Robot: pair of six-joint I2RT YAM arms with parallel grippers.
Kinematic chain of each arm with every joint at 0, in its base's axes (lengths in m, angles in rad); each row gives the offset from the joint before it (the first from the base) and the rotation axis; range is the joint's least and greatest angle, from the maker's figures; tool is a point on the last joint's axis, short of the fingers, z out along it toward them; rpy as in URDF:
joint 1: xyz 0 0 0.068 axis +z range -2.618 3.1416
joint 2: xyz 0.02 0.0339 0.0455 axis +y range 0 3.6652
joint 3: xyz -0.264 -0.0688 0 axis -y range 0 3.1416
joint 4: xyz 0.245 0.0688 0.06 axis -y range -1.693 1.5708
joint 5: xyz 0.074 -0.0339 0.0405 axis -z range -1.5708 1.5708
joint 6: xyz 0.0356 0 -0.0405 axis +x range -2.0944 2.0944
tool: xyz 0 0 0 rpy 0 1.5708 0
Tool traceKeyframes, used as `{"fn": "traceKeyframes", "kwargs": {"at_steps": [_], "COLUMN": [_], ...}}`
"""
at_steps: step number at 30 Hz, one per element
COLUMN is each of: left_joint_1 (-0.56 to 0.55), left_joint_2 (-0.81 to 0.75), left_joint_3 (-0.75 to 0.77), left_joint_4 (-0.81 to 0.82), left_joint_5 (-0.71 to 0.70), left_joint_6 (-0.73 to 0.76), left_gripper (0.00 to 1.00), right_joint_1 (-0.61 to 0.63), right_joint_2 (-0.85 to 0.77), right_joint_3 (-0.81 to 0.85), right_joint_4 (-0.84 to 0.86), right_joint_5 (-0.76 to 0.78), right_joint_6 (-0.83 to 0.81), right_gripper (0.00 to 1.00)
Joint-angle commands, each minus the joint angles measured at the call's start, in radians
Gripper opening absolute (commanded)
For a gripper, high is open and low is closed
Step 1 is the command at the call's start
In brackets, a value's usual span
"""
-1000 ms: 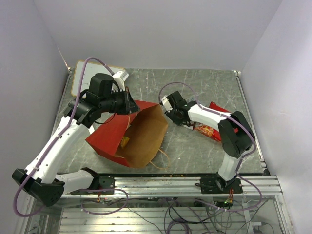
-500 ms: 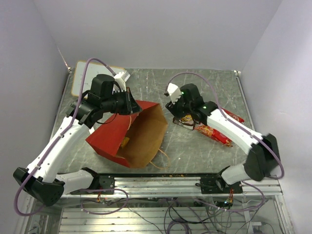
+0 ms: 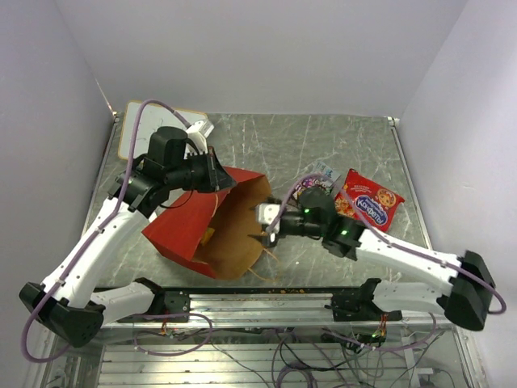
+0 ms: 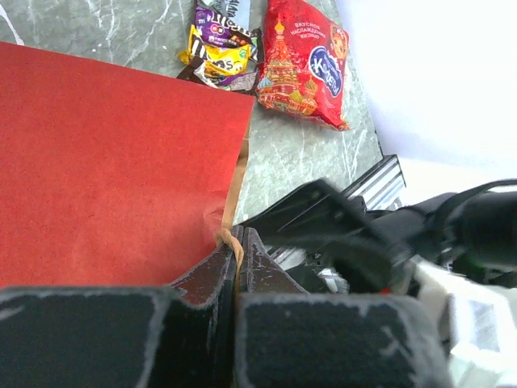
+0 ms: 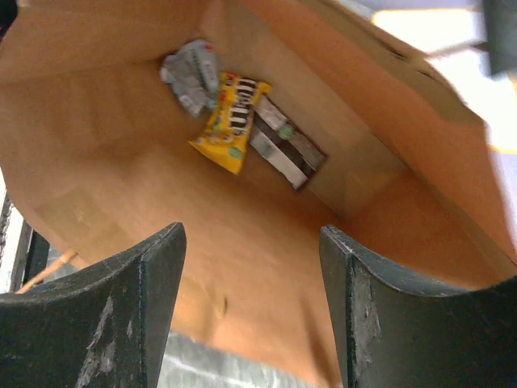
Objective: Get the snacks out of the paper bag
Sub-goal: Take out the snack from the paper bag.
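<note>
– Left gripper (image 4: 237, 246), seen from its own wrist: how does it stand?
– Its jaws are pressed together on the upper rim of the paper bag (image 4: 105, 162), pinching the sheet edge-on. From above, it holds up the raised lip of the bag. The bag lies on its side on the table (image 3: 266, 137), mouth turned toward the right arm (image 3: 404, 255).
– And the right gripper (image 5: 252, 242)?
– Its fingers are spread wide and hold nothing. It sits at the bag's mouth, pointing into the brown kraft interior.
– Contents of the bag?
– Three snacks lie at the far end. An orange-yellow packet (image 5: 233, 121) is in the middle, with a grey-white wrapper (image 5: 190, 77) touching its upper left corner. A dark bar (image 5: 287, 149) lies along its right side. The top view shows only the yellow one; the others are hidden by the bag wall.
– Outside the bag?
– A large red crinkly bag (image 3: 370, 200) with a blue logo lies flat on the table, right of the paper bag. Just beside it is a heap of purple-and-yellow packets (image 4: 220, 48).
– Surroundings and obstructions?
– The right arm stretches low across the table and covers part of the heap in the top view. A white-faced board (image 3: 133, 129) lies at the far left corner, behind the left arm (image 3: 105, 234).
</note>
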Motion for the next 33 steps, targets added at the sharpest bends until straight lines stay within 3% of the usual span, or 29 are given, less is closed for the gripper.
{"fn": "traceKeyframes", "kwargs": {"at_steps": [1,9,20,33], "left_joint_1": [0.004,0.004,0.004,0.004], "left_joint_2": [-0.028,-0.076,-0.089,-0.076], "left_joint_3": [-0.017,-0.053,-0.030,-0.039], "left_joint_4": [0.040,0.060,0.042,0.050], "left_joint_5": [0.035,0.045,0.038,0.083], "left_joint_6": [-0.008,-0.009,0.017,-0.011], "left_gripper": [0.07,0.07,0.07,0.07], "right_joint_1": [0.106,0.165,0.209,0.212], "right_joint_2": [0.139,0.478,0.707,0.964], "right_joint_3": [0.006,0.166,0.270,0.424], "right_joint_4": [0.152,0.187,0.137,0.213], "right_joint_5": [-0.005,0.042,0.041,0.044], "right_joint_6": [-0.178,-0.417,-0.689,-0.722], "right_gripper": [0.67,0.67,0.70,0.70]}}
